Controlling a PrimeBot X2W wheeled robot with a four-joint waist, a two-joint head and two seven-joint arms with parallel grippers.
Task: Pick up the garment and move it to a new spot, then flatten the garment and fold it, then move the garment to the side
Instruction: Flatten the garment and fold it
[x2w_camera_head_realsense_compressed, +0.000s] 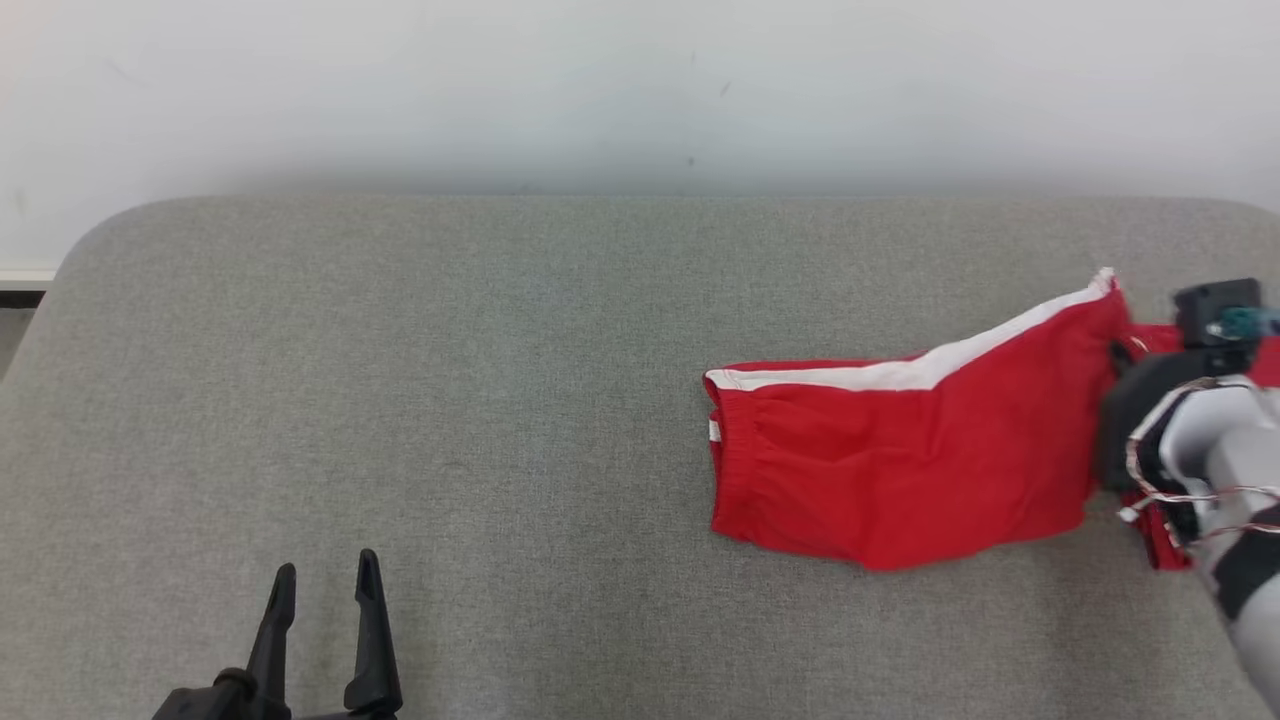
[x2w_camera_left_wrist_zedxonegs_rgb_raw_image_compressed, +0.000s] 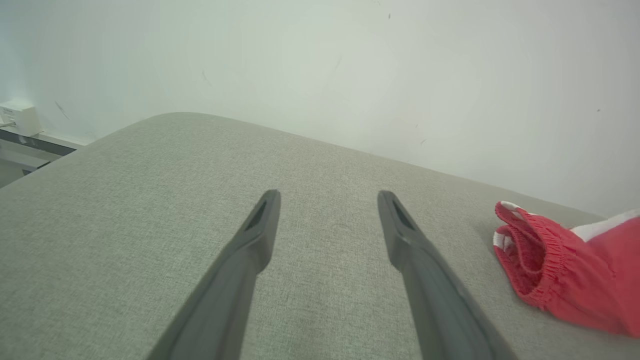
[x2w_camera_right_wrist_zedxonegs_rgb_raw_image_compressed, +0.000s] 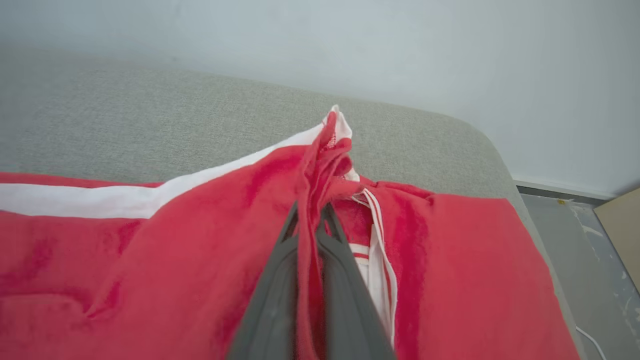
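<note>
We are pinching the garment (x2w_camera_head_realsense_compressed: 900, 470), a pair of red shorts, which is lying on the right part of the grey padded surface (x2w_camera_head_realsense_compressed: 400, 350). Its elastic waistband (x2w_camera_head_realsense_compressed: 735, 440) is pointing toward the middle of the surface. A white stripe (x2w_camera_head_realsense_compressed: 900, 375) is running along its far edge and climbing to a raised peak at the right end. In the right wrist view the right gripper (x2w_camera_right_wrist_zedxonegs_rgb_raw_image_compressed: 310, 212) is pressing its two dark fingers together on a bunched ridge of the red cloth (x2w_camera_right_wrist_zedxonegs_rgb_raw_image_compressed: 150, 260). The cloth is standing up between the tips, with more red fabric spreading flat to either side. A narrow white-and-red trim (x2w_camera_right_wrist_zedxonegs_rgb_raw_image_compressed: 377, 235) is showing just beside the fingers. In the head view our pale right forearm (x2w_camera_head_realsense_compressed: 1215, 440) is crossing over the right end of the garment, and the fingertips themselves are hidden there. Our left gripper (x2w_camera_head_realsense_compressed: 327, 565) is hovering low at the near left, well apart from the shorts. Its fingers are spread wide and holding nothing. From its own wrist view (x2w_camera_left_wrist_zedxonegs_rgb_raw_image_compressed: 327, 197) the gathered waistband (x2w_camera_left_wrist_zedxonegs_rgb_raw_image_compressed: 530, 250) is showing at the right edge. Behind the surface a plain pale wall (x2w_camera_head_realsense_compressed: 640, 90) is rising, and past the rounded right corner a strip of grey floor (x2w_camera_right_wrist_zedxonegs_rgb_raw_image_compressed: 575, 240) is showing.
</note>
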